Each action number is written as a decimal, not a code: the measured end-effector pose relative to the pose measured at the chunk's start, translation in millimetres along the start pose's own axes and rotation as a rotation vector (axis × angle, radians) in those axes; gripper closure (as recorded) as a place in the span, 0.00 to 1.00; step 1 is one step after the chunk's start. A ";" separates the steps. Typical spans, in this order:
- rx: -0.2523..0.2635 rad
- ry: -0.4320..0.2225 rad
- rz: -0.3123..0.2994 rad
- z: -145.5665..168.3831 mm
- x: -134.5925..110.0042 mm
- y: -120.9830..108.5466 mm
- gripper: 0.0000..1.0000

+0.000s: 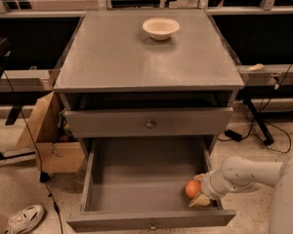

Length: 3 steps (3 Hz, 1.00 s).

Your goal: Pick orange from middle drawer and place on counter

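Note:
The middle drawer (136,179) is pulled fully open, low at the front of the cabinet. The orange (192,188) is in its front right corner. My gripper (200,189) reaches in over the drawer's right wall on the white arm (244,174). Its tan fingers (200,200) sit on either side of the orange and are closing on it, close to the drawer floor. The counter (136,62) is the cabinet's flat grey top, above and behind.
A cream bowl (160,28) stands at the back of the counter. The upper knobbed drawer (149,123) is closed. A cardboard box (49,145) and a shoe (24,218) lie on the floor at left; cables (263,130) at right.

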<state>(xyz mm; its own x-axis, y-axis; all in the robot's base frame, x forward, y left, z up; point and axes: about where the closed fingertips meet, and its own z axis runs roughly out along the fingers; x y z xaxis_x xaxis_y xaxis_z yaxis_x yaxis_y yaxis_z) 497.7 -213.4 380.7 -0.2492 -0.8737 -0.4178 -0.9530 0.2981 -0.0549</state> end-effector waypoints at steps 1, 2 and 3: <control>-0.032 0.005 0.003 11.5 -1.4 10.0 0.42; -0.040 0.005 0.005 14.2 -2.0 12.0 0.64; -0.053 -0.016 0.011 14.0 -7.0 12.6 0.88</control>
<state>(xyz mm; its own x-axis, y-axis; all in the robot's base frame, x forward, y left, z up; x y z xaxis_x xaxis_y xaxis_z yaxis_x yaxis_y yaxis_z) 489.9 -198.2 370.3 -0.2570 -0.8644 -0.4322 -0.9582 0.2861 -0.0024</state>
